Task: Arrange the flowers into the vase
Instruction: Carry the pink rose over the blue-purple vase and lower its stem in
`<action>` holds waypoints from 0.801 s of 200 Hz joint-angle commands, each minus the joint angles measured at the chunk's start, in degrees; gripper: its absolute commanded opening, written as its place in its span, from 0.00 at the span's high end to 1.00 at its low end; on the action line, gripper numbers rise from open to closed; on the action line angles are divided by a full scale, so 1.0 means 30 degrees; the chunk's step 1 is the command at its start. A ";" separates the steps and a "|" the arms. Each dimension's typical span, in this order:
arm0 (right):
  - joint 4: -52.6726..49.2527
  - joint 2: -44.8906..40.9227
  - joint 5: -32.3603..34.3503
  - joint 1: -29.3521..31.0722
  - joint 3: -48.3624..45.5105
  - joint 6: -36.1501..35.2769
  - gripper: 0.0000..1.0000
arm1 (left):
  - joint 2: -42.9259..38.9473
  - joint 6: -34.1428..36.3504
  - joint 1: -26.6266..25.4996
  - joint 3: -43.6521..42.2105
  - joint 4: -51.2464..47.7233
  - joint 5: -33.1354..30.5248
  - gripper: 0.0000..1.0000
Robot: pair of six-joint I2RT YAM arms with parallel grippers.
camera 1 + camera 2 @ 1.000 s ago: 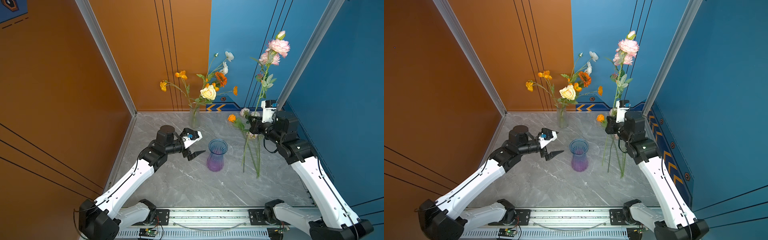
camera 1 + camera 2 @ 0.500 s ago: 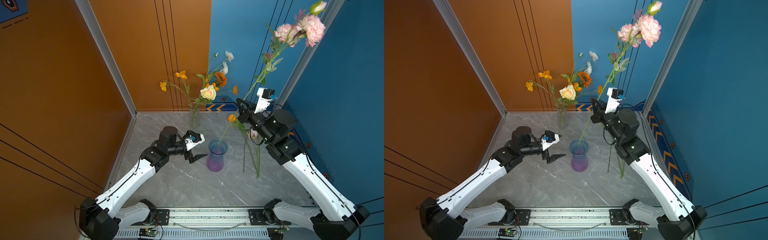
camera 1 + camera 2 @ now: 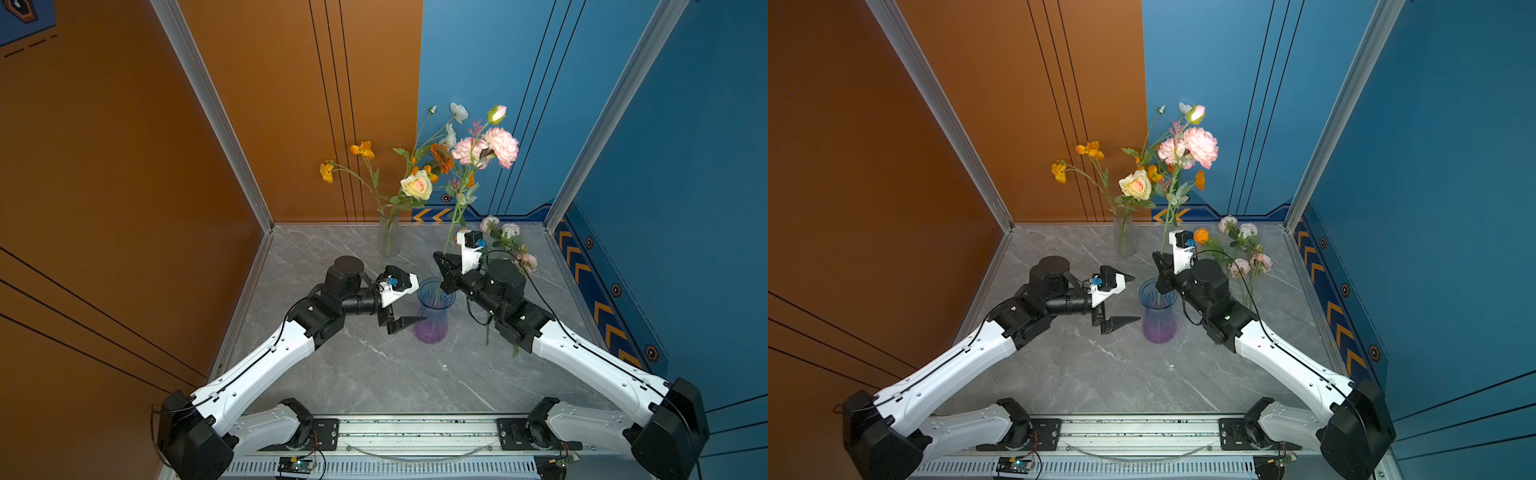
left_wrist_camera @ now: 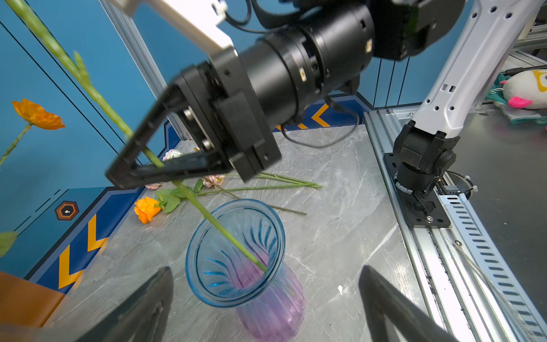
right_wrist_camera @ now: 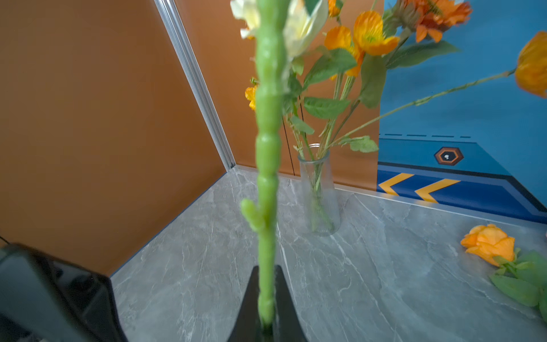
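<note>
We work on a grey marble worktop [image 3: 374, 370] boxed by an orange wall [image 3: 124, 166] and a blue wall [image 3: 685, 166]. Our right fingers [image 3: 443, 266] clamp a pink flower [image 3: 500, 145], its stem in the vase [image 3: 432, 322]; our left fingers [image 3: 1121, 321] gape.

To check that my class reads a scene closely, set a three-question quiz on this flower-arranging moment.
1. True or false: the right hand is shut on the stem of the pink flower.
2. The stem's lower end is: A in the blue vase; B in the clear vase; C on the table.
3. Which hand is open and empty?
Key: 1 true; 2 A; 3 left hand.
</note>
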 commanded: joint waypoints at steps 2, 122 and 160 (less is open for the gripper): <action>0.2261 -0.0762 0.0837 0.0541 -0.1267 -0.0126 1.00 | 0.0207 0.0037 -0.0030 0.0057 -0.0009 -0.0157 0.02; 0.1073 -0.0345 0.1362 0.1552 -0.2604 -0.0454 0.68 | -0.0088 -0.0217 -0.0163 -0.0099 0.0379 0.0051 0.02; 0.0190 -0.1183 0.1411 0.1584 -0.2647 -0.0354 0.43 | -0.0116 -0.0109 -0.0180 -0.0040 0.0257 0.0041 0.02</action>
